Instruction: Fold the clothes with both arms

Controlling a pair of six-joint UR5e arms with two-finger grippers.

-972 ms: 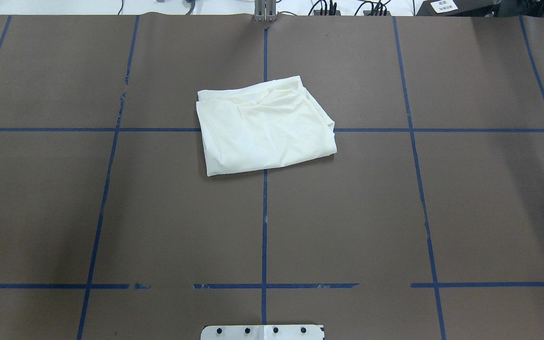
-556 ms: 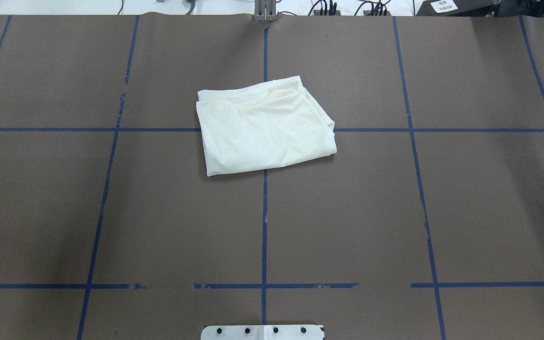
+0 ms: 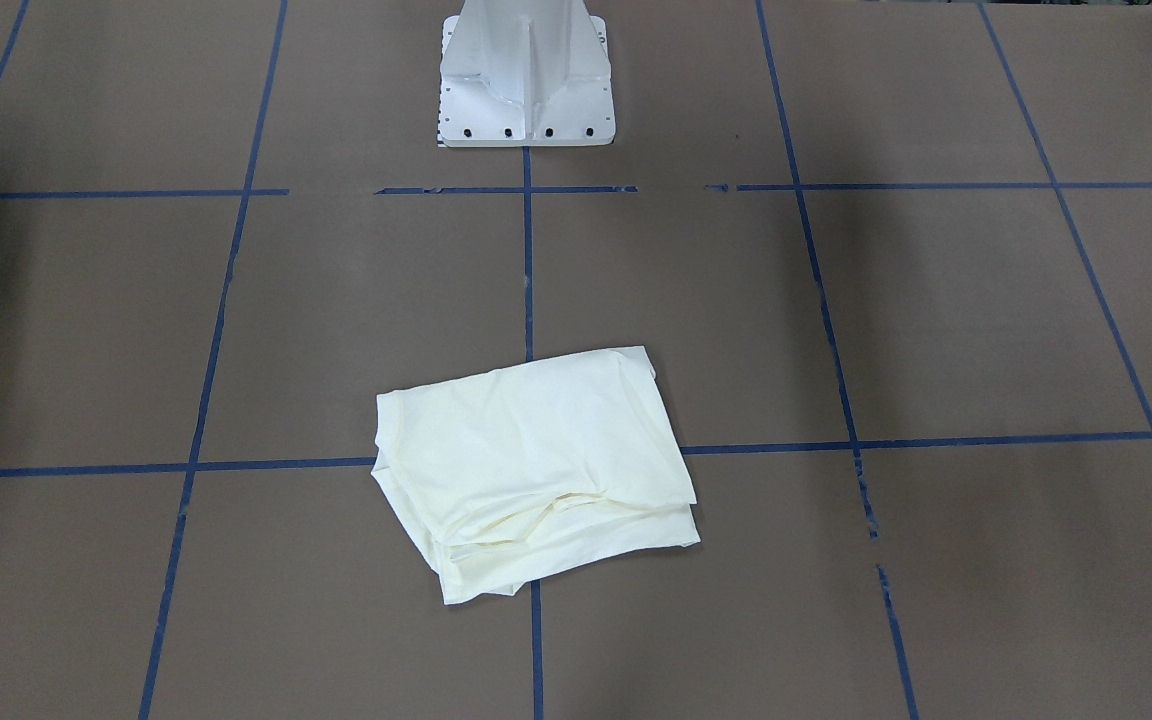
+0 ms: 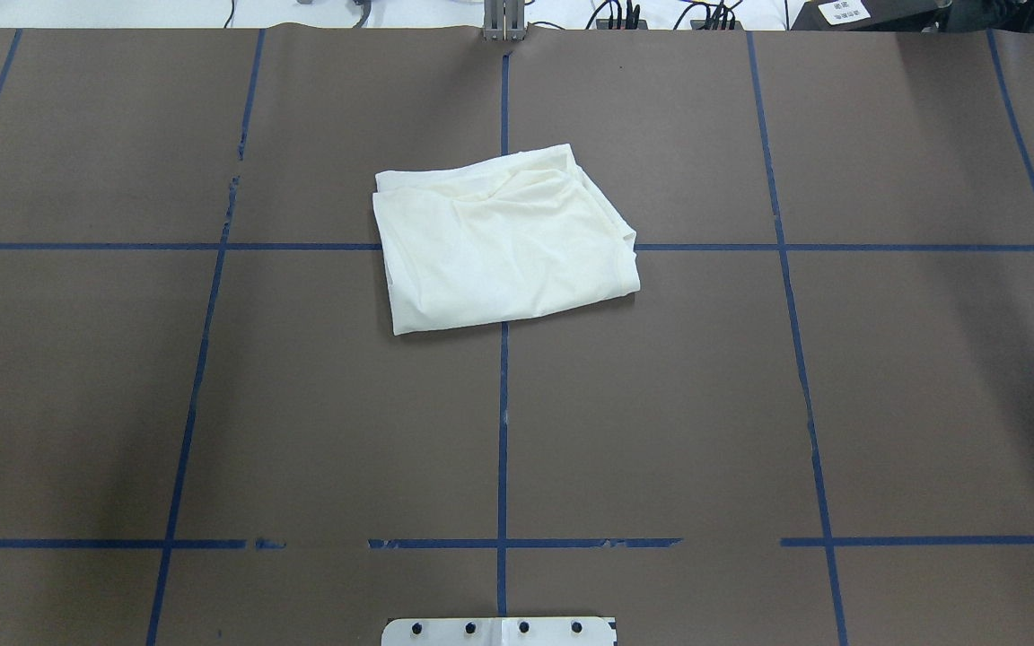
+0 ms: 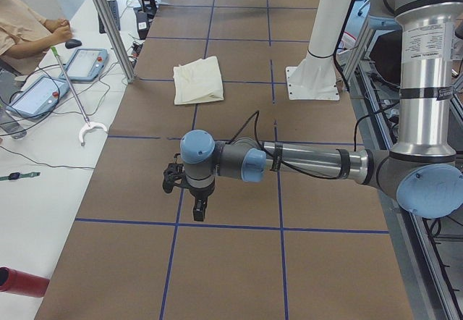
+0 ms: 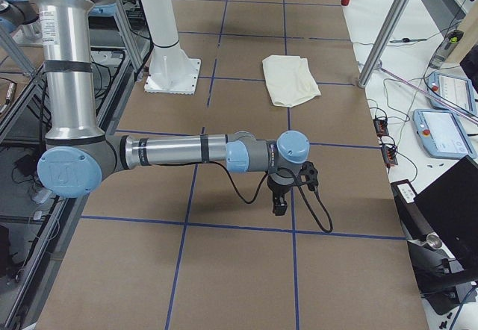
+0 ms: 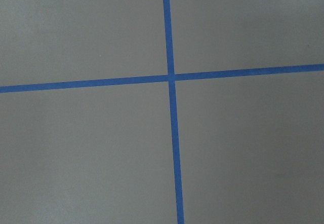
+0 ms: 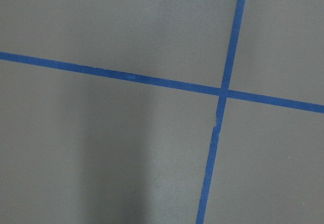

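Note:
The cream-white shirt [image 4: 503, 242] lies folded into a rough rectangle on the brown table, near the middle and toward the far side; it also shows in the front view [image 3: 536, 470] and both side views [image 5: 197, 80] [image 6: 290, 80]. Its print is hidden. No arm shows in the overhead or front view. The left gripper [image 5: 199, 210] hangs over bare table far from the shirt, fingers pointing down. The right gripper [image 6: 278, 209] does the same at the other end. I cannot tell whether either is open or shut. Both wrist views show only brown table and blue tape.
The white pedestal base [image 3: 526, 80] stands at the robot's side of the table. Blue tape lines [image 4: 503, 431] grid the surface. A metal post [image 5: 108, 23], control tablets [image 5: 85, 63], a hook stick and a seated operator [image 5: 25, 27] are beside the table.

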